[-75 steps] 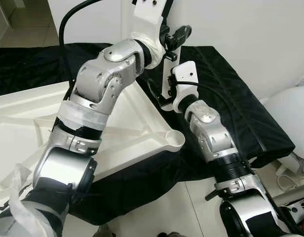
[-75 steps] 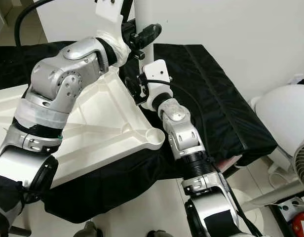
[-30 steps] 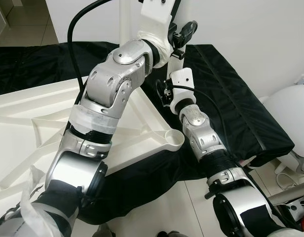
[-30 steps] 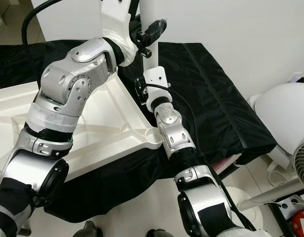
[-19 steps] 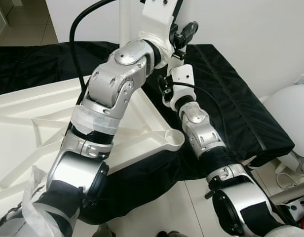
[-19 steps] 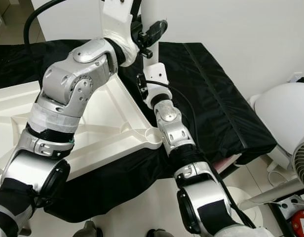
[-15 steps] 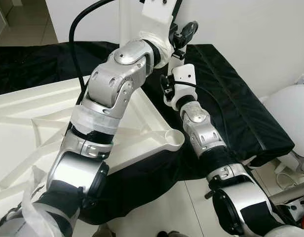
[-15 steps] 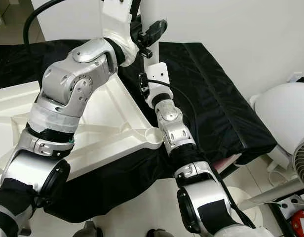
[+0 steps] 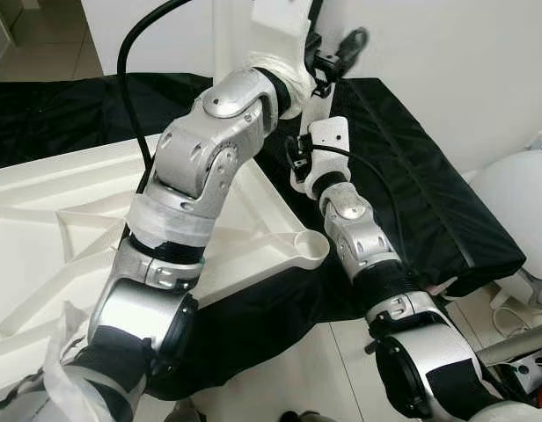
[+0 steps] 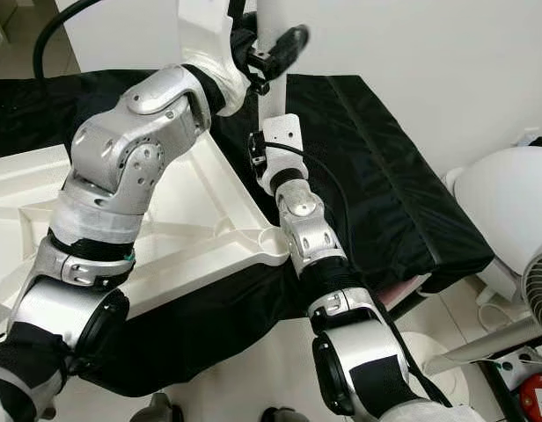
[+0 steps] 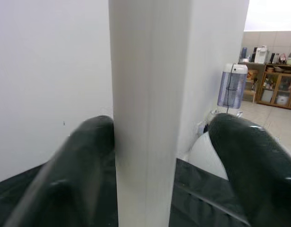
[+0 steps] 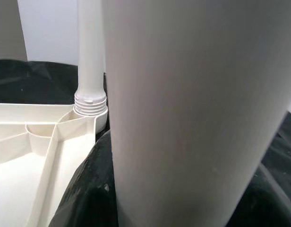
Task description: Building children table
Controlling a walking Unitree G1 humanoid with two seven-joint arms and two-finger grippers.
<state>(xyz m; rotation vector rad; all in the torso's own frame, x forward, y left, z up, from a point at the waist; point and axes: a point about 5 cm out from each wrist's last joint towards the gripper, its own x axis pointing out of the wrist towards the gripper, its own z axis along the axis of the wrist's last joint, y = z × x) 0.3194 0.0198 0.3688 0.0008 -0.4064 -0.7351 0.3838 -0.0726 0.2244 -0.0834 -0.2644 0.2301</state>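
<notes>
A white table top (image 10: 192, 215) lies upside down on a black cloth (image 10: 377, 176). A white table leg (image 10: 269, 83) is held upright beside the table top. My left gripper (image 10: 273, 44) is high on the leg and open. In the left wrist view one finger (image 11: 89, 156) touches the leg (image 11: 148, 118) and the other stands apart. My right gripper (image 10: 258, 158) is shut on the same leg (image 12: 192, 118) lower down, over the black cloth. A second leg (image 12: 91, 52) stands in a corner's socket.
The near corner has a bare round socket (image 10: 275, 239). A white wall rises close behind the cloth. A round white appliance (image 10: 509, 211) stands on the tiled floor to the right, with a red object (image 10: 539, 400) near it.
My left arm has lifted, taking its gripper higher up the leg. My right gripper has come in from the right and closed in on the leg's lower part.
</notes>
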